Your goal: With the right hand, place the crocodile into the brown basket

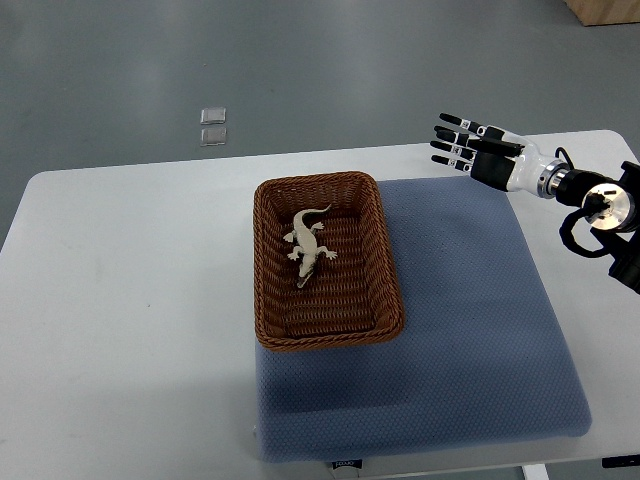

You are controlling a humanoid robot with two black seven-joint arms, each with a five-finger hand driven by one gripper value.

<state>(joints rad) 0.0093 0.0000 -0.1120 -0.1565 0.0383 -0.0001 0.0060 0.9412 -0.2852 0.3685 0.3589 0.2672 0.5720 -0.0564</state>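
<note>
A pale toy crocodile (pixel 309 241) lies inside the brown wicker basket (pixel 266 290), in its upper half, head pointing toward the near side. My right hand (pixel 462 142) hovers at the table's far right, well clear of the basket, with its dark fingers stretched out and holding nothing. Its white wrist and arm run off toward the right edge. The left arm does not show.
The basket stands on the left part of a blue mat (pixel 470 330), which covers the right half of a white table (pixel 120 300). Two small clear squares (pixel 213 126) lie on the grey floor beyond the table.
</note>
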